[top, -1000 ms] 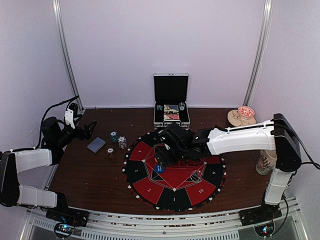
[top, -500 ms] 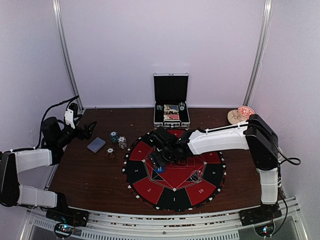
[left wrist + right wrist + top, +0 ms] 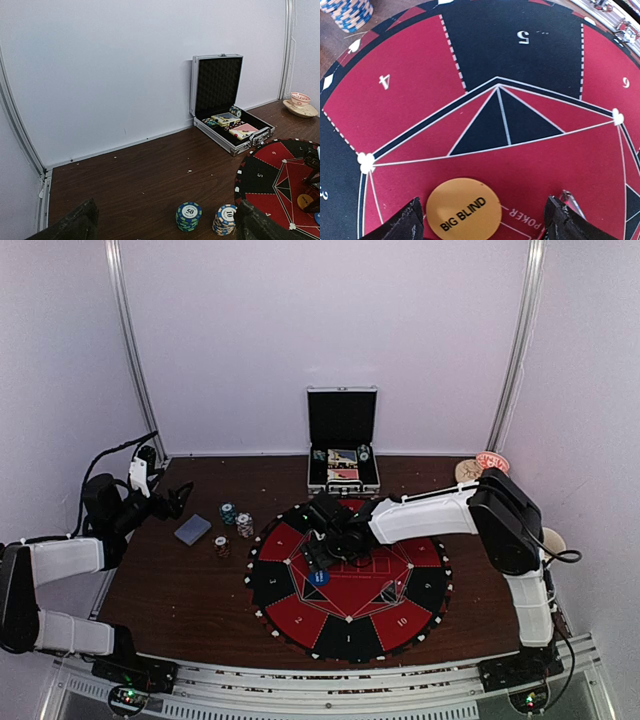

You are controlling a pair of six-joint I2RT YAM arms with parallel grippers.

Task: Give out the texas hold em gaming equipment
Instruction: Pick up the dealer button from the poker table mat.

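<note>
The dark wooden table (image 3: 160,580) carries a round red-and-black mat (image 3: 345,635) at its middle, with numbered wedges round the rim. In the right wrist view the mat runs off every edge. One open metal case (image 3: 342,420) stands at the far edge. Its contents are too small to sort out beyond boxed packs and some chips.

The right arm reaches left across the mat and hides part of it. The right end effector (image 3: 485,210) hangs open, and only its two dark fingertips show. One orange disc (image 3: 463,210) marked BIG BLIND lies on the mat's red centre between those fingertips, its near edge cut off. Whether they touch the mat I cannot tell. The left end effector (image 3: 165,225) is also spread open and holds nothing, at the table's far left.

One grey-blue card deck (image 3: 192,530) lies left of the mat. Three chip stacks (image 3: 244,525) stand between the deck and the mat. One blue disc (image 3: 318,577) sits on the mat, just near of the right fingers.
</note>
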